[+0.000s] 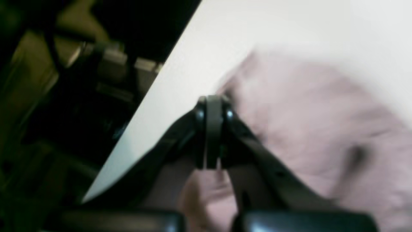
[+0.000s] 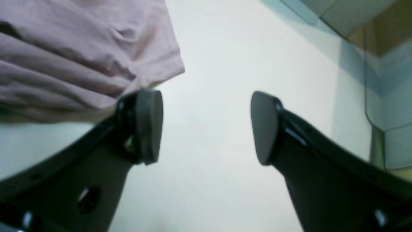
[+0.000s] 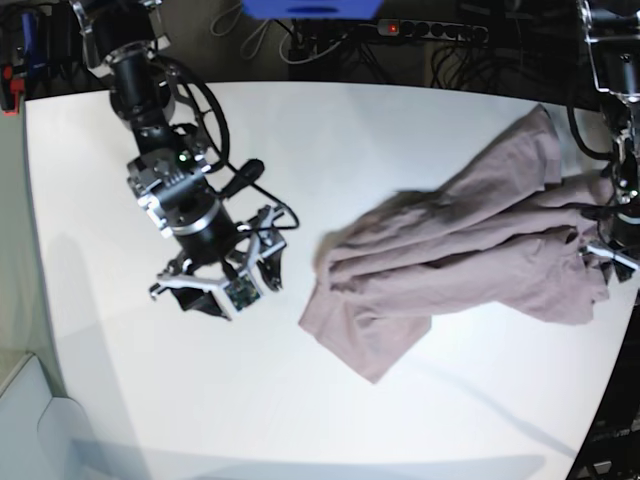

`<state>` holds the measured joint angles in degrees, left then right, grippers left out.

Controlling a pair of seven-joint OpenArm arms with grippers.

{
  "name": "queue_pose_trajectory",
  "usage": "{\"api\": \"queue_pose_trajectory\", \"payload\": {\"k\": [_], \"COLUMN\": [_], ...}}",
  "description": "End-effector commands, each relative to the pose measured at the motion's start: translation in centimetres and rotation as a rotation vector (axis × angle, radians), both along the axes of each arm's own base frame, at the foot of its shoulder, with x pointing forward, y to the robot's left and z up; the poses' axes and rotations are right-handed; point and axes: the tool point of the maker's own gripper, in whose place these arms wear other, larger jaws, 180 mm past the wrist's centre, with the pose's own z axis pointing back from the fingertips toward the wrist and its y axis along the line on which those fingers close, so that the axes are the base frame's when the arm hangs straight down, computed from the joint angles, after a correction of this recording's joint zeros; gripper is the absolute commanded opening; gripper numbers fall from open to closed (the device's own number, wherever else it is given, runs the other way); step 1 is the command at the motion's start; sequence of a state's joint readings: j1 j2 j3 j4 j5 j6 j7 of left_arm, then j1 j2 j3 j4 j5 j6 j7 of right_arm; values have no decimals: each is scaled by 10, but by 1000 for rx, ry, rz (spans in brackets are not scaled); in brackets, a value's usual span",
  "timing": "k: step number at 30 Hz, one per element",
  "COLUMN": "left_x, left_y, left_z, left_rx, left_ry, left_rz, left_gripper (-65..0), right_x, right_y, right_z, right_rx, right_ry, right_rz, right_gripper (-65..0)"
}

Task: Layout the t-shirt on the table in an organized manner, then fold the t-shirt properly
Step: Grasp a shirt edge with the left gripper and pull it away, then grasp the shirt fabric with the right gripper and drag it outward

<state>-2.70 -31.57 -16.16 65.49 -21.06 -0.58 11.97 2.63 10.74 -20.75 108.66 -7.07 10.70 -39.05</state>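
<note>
The mauve-pink t-shirt [image 3: 460, 250] lies crumpled and stretched out on the right half of the white table [image 3: 350, 140]. My left gripper [image 3: 605, 255] is at the shirt's far right edge near the table edge. In the left wrist view its pads [image 1: 212, 132] are pressed together with pink fabric [image 1: 315, 112] around and below them. My right gripper [image 3: 235, 285] is open and empty over bare table, left of the shirt. In the right wrist view it [image 2: 206, 129] is wide open, with a shirt hem [image 2: 64, 54] at the upper left.
A power strip [image 3: 430, 30], cables and a blue object [image 3: 310, 8] lie behind the table's far edge. The table's right edge [image 1: 138, 119] runs close beside my left gripper. A pale surface [image 3: 30, 420] sits off the front left corner.
</note>
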Motion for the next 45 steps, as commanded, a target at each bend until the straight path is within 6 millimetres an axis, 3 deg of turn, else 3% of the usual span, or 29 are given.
{"api": "queue_pose_trajectory", "payload": {"k": [1, 6, 11, 15, 21, 25, 31, 34, 38, 43, 45], "left_x": [3, -2, -41, -80, -125, -144, -149, -150, -155, -155, -155], "left_y": [5, -47, -114, -140, -136, -123, -121, -121, -120, -120, -120], "left_z": [20, 34, 29, 13, -52, -87, -91, -91, -93, -93, -93], "left_rx": [21, -68, -172, -211, -277, -304, -303, -299, -299, -299, -299], "left_ry": [-29, -34, 34, 102, 282, 375, 390, 394, 404, 404, 404], "left_rz": [1, -54, -121, -141, -74, -18, -13, -12, -9, -9, -9], "left_gripper": [-645, -645, -645, -645, -645, -645, -645, -645, -645, -645, -645], "right_x": [6, 6, 6, 6, 9, 2, 2, 21, 46, 59, 65], "right_y": [5, 6, 5, 5, 9, 46, 99, 117, 155, 202, 204], "right_z": [17, 17, 17, 17, 22, 26, 11, -5, -16, -39, -53], "right_rx": [29, 32, 28, 28, 34, -15, -96, -128, -115, -42, -34], "right_ry": [-55, -55, -56, -58, -69, -81, -51, -2, 60, 125, 156], "right_rz": [7, 9, 9, 9, 18, 188, 392, 418, 463, 530, 531], "right_gripper": [-224, -223, -224, -224, -224, -227, -227, -227, -228, -228, -228]}}
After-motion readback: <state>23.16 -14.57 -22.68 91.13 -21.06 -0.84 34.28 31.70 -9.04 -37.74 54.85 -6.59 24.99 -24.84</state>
